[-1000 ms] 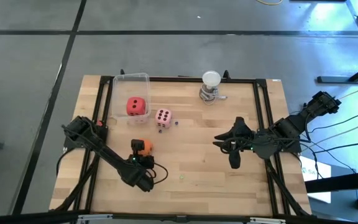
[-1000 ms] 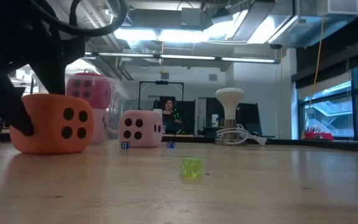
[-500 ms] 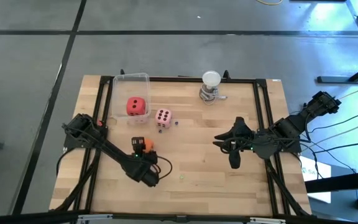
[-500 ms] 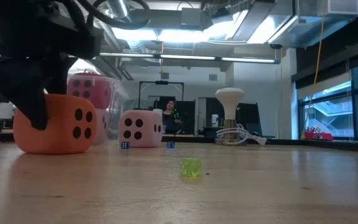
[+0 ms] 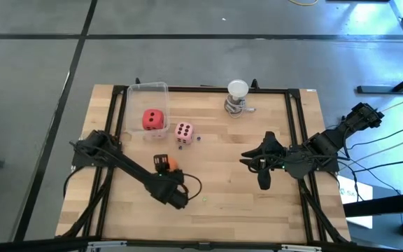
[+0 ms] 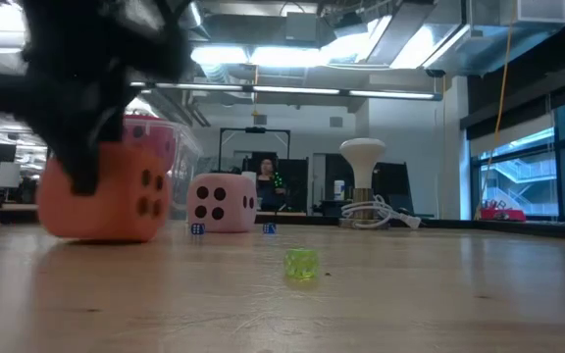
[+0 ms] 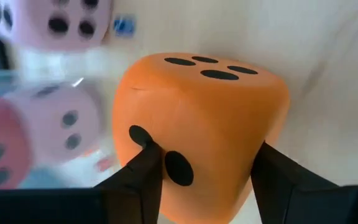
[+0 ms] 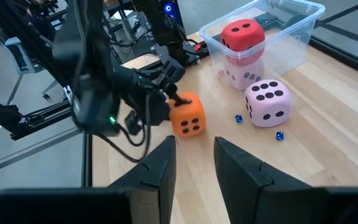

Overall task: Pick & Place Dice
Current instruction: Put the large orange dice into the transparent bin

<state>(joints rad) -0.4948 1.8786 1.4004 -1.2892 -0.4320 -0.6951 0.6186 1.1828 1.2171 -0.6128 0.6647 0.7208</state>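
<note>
Orange die (image 7: 201,118) sits w/ its base at bench (image 5: 222,140) level in the low view, front-left area, between the two fingers (image 7: 143,177) of the left end effector (image 5: 164,165). Wrist view shows both dark fingers on opposite sides of the die; left end effector is still closing on it. In the low view the die (image 6: 106,191) is partly behind the blurred dark arm.

Pink die (image 5: 183,131) on the bench just beyond the orange one, beside the clear plastic bin (image 5: 135,91). Apart from the bin, not touching. Red die (image 5: 154,119) is inside the bin; a 2nd pink die (image 8: 244,71) sits under it in the bin, seen from the right wrist view.

Two tiny blue dice (image 8: 238,117) lie on the bench next to the loose pink die. Small green die (image 6: 301,264) alone on the bench, nearer the front edge, right of the orange die.

White round-topped lamp-like object (image 5: 238,91) w/ coiled cable stands at the far edge, mid bench.

Right end effector (image 5: 262,183) hangs over the right side of the bench, well apart from all dice; fingers (image 8: 241,168) part open w/ a gap, holding nothing.

Person (image 6: 266,176) in the room beyond, far behind.
</note>
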